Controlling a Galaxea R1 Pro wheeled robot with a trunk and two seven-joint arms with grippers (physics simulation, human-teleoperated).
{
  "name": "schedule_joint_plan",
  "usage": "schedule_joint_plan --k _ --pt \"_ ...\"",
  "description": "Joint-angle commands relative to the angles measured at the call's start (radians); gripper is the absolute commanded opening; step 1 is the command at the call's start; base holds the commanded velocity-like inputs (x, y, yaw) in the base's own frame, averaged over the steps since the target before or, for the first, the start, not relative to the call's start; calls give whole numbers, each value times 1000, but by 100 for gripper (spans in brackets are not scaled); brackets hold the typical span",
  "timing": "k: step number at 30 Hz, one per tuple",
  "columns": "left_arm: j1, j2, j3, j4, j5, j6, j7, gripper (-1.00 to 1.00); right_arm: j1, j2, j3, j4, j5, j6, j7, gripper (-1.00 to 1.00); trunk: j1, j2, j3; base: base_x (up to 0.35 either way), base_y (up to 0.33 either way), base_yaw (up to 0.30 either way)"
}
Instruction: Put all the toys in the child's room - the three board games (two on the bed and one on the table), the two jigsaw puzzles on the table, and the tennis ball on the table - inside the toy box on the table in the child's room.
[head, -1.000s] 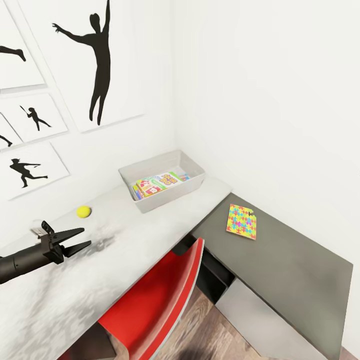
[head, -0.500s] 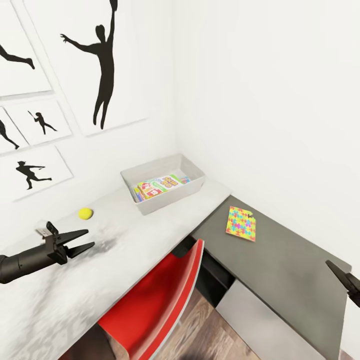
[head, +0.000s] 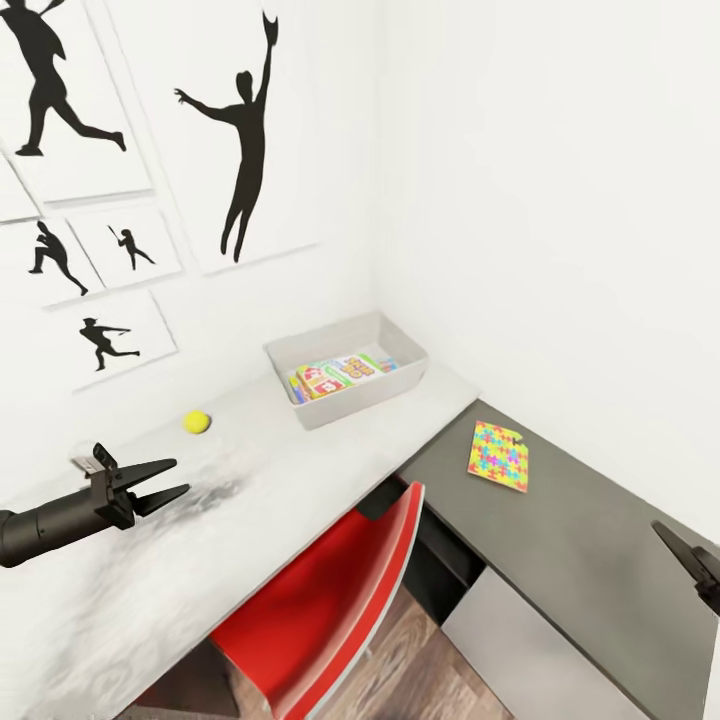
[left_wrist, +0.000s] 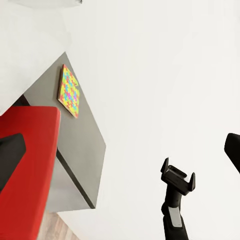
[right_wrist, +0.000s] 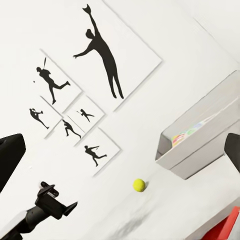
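While its two tapered black fingers stand apart with nothing between them, the left gripper (head: 165, 482) hovers over the mottled grey-white table (head: 300, 470). At the head view's right edge, a dark tip of the right gripper (head: 690, 562) shows; whether its fingers are parted cannot be told. A small yellow tennis ball (head: 197, 422) rests near the wall. Beyond it sits the pale grey toy box (head: 400, 375), sloping-sided, with colourful board games (head: 340, 375) inside. A bright jigsaw puzzle (head: 499, 456) lies flat on the darker grey surface (head: 590, 540). A glossy red chair (head: 330, 610) stands tucked beneath.
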Motion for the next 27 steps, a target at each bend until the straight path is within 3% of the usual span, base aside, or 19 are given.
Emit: schedule_joint_plan --k 1,10,27 --pt "-1 0 0 0 -4 4 -5 100 -1 0 -1 1 -1 11 3 100 1 -2 0 -1 0 144" --pt "-1 0 1 1 -4 4 -5 100 -1 -1 -3 5 -3 11 9 100 1 -2 15 0 0 80" --pt "0 0 2 1 -4 4 -5 100 -1 -2 -5 6 -3 12 9 100 1 -2 43 -43 -79 -140"
